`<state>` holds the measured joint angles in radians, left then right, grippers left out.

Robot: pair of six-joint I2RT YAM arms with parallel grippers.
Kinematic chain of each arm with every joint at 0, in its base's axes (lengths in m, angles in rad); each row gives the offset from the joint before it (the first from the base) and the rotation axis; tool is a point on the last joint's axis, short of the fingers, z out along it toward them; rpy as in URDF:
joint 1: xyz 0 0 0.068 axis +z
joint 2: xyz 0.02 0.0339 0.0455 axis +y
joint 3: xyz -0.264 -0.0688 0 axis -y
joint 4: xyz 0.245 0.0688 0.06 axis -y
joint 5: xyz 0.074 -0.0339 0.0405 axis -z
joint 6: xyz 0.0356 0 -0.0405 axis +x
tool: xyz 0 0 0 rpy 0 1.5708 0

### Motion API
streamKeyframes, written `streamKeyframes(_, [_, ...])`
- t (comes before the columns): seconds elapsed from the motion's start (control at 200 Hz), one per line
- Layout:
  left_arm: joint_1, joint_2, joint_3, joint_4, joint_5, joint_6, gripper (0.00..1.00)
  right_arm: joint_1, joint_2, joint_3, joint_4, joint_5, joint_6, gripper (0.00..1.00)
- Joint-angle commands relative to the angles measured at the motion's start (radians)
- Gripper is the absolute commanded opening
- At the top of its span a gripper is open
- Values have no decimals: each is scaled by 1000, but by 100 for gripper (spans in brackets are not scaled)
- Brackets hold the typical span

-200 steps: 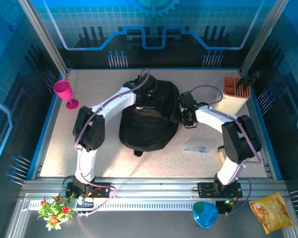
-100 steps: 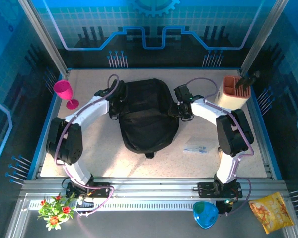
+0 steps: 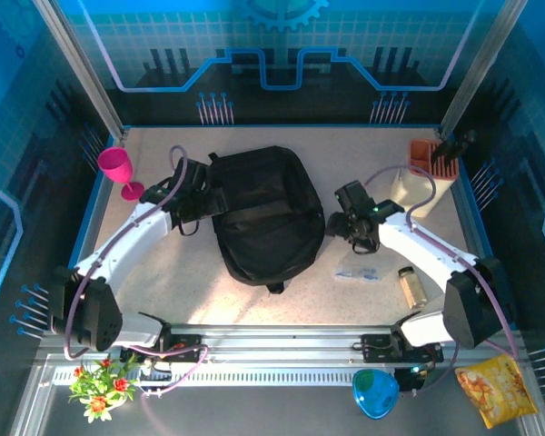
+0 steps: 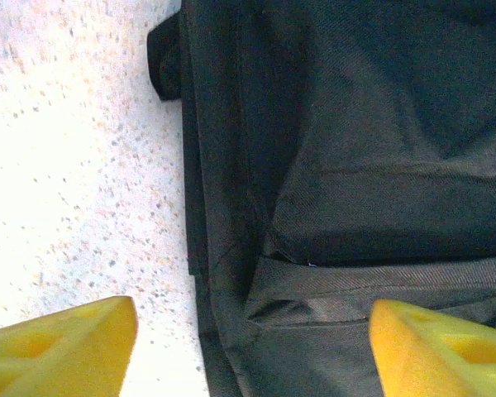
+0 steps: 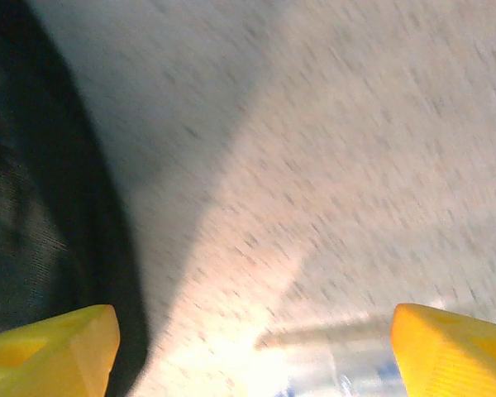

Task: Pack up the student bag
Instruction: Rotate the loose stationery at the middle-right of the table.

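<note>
Flat at mid-worktop, a little toward the far side: bag. At its left edge, left tool, jaws wide apart, gripping nothing (black fabric below). Just right of bag, right tool, likewise open over speckled surface.

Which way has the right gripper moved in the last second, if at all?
Yes. Top view: the right gripper has backed off the student bag toward the near edge, closer to the clear packet.
</note>
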<state>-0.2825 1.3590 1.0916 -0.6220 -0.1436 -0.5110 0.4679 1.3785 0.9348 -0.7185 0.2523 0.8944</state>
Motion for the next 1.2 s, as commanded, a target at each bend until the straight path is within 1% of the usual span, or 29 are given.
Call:
streamKeyframes(0.0, [15, -54, -21, 11, 10, 57, 82, 43, -34, -48, -135, 13, 185, 87])
streamKeyframes(0.08, [17, -77, -28, 14, 16, 83, 91, 84, -47, -89, -169, 14, 295, 91])
streamKeyframes(0.145, [19, -95, -41, 25, 24, 102, 96, 112, -56, -124, -161, 9, 378, 92])
streamKeyframes(0.21, [18, -111, -57, 41, 34, 112, 99, 121, -56, -163, -125, -14, 435, 94])
streamKeyframes(0.3, [19, -127, -74, 59, 44, 115, 99, 121, -46, -203, -50, -44, 469, 96])
streamKeyframes(0.425, [18, -131, -73, 56, 50, 119, 99, 118, -16, -217, 20, -57, 475, 99])
streamKeyframes(0.55, [20, -131, -75, 56, 45, 123, 99, 93, 17, -234, 81, -68, 468, 99])
streamKeyframes(0.68, [19, -129, -75, 53, 41, 126, 99, 54, 43, -214, 77, -32, 397, 99])
streamKeyframes(0.78, [21, -130, -72, 51, 36, 127, 99, 36, 65, -175, 73, 4, 311, 98])
streamKeyframes(0.915, [22, -123, -70, 51, 29, 129, 99, 19, 120, -121, 67, 20, 218, 94])
streamKeyframes(0.97, [22, -118, -69, 48, 27, 129, 99, 20, 141, -103, 72, 15, 181, 88])
streamKeyframes(1.101, [23, -106, -63, 44, 30, 127, 99, 27, 165, -92, 56, 16, 149, 73])
streamKeyframes(1.196, [23, -97, -58, 44, 41, 124, 99, 45, 153, -102, 27, 22, 133, 72])
